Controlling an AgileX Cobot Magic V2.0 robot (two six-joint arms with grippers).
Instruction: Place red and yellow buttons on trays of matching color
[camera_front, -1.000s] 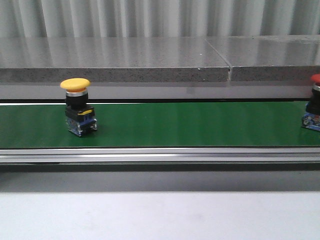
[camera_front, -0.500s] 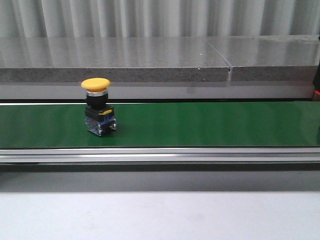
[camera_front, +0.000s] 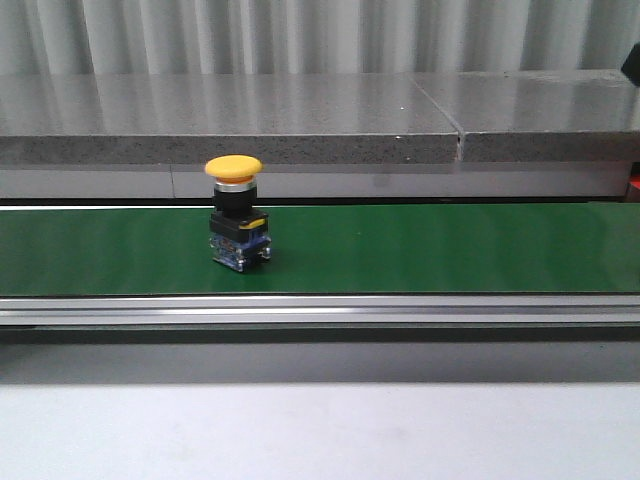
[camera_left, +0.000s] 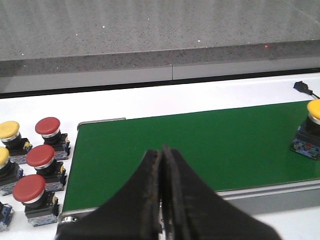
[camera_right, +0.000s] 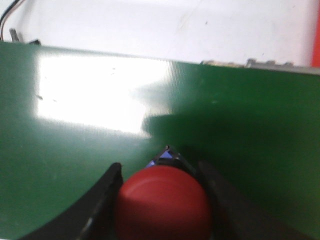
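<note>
Seven buttons are in my views. One yellow button stands upright on the green belt, left of the belt's middle and slightly closer to its near edge than its far edge; my left wrist camera catches the same unit near one edge of its picture. One red button sits between the fingers of the right gripper; those fingers press against its cap on both sides, so I record it as gripped, above the belt. Beside the belt's end, on the white table, I count three red spare buttons and two yellow spare buttons, packed close together in a cluster; a further part at the picture's corner is too cropped for me to identify.

Left gripper: fingers pressed together, nothing between them, hanging over the belt's near edge.

Surface: the belt is glossy green with a bright glare patch in the right wrist view, framed by a silver rail along its near edge. Behind it runs a grey speckled stone ledge with a seam, then a corrugated grey wall.

Each button has a domed mushroom cap, a black collar and a blue contact block.
</note>
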